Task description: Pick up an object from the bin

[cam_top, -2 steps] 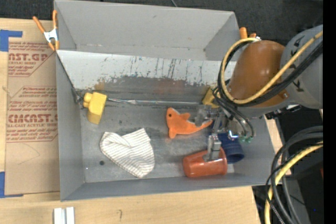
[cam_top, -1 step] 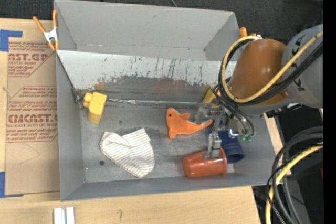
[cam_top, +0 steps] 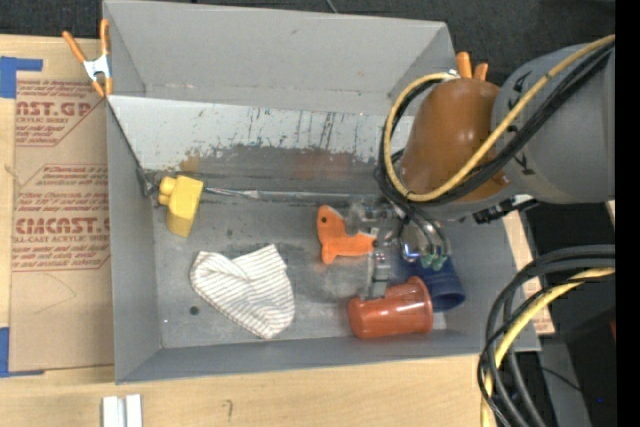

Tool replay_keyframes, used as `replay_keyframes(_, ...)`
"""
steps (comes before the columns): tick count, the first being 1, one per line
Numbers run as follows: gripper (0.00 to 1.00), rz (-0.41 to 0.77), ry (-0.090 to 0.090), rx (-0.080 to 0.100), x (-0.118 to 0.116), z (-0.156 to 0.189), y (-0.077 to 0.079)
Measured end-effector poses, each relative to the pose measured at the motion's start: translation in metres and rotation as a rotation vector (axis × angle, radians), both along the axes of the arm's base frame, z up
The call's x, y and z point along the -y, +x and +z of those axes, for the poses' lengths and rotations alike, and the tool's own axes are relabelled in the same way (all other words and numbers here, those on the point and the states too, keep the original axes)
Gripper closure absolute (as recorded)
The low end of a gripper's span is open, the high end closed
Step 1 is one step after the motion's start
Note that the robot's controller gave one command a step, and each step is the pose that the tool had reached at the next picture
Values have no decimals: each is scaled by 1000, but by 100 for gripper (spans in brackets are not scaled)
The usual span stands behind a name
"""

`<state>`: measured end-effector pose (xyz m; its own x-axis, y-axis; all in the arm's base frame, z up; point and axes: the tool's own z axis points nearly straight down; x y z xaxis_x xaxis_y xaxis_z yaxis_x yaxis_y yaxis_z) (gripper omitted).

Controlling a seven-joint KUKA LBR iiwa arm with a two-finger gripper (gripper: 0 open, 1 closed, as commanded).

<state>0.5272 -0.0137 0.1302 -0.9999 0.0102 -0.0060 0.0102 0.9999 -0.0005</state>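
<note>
My gripper (cam_top: 404, 263) hangs low at the bin's front right, its fingers apart and nothing visible between them. One fingertip (cam_top: 378, 277) comes down just above a red-brown cup (cam_top: 392, 311) lying on its side by the front wall. The other finger is over a blue cup (cam_top: 447, 286) that is tucked against the right wall and partly hidden by the gripper. An orange plastic piece (cam_top: 338, 237) lies just left of the gripper, close to the left finger.
A striped white cloth (cam_top: 246, 288) lies crumpled at the front left. In the left back corner of the floor sits a yellow block (cam_top: 182, 201). The arm's orange cover and cables overhang the bin's right side.
</note>
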Motion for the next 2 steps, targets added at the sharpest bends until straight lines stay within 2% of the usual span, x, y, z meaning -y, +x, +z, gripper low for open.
replay_keyframes(1, 100, -3, 2, -3, -1, -48, 21)
replay_keyframes(2, 0, -3, 1, -3, -1, -48, 21)
